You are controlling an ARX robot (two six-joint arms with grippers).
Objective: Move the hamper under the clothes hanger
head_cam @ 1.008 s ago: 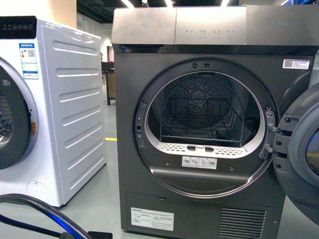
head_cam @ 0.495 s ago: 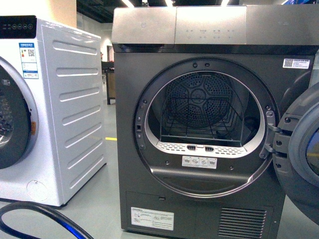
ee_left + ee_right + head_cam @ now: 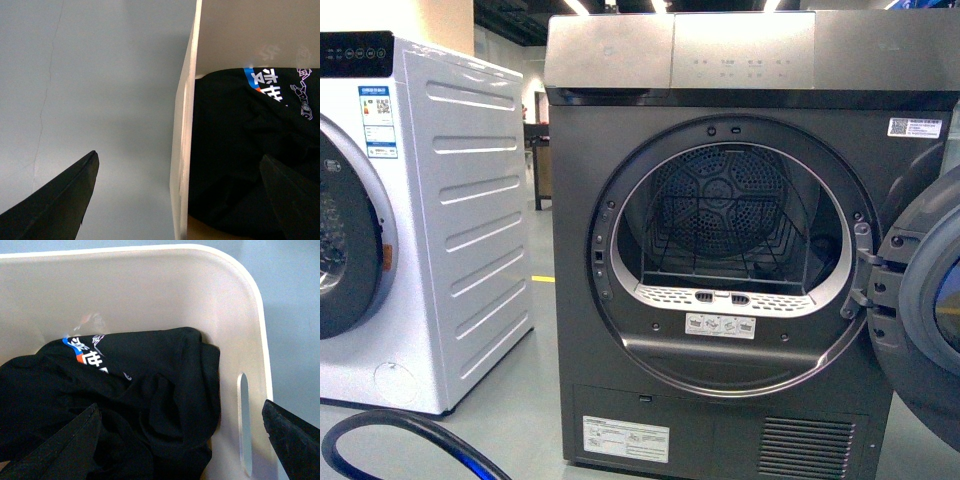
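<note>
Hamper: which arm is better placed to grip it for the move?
Right, narrowly: the right gripper has open jaws straddling the hamper wall at its slot handle. The left gripper straddles a wall, slot unseen.

Smooth plastic hamper (image 3: 150, 285); matt cloth T-shirt (image 3: 165, 390).

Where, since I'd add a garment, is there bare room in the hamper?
A narrow strip between the black T-shirt and the slotted wall of the hamper; the shirt crowds the rest. Outside it, grey floor is bare.

Front view toward the dryer (image 3: 720, 250); both wrist views close above the hamper (image 3: 150, 285)
</note>
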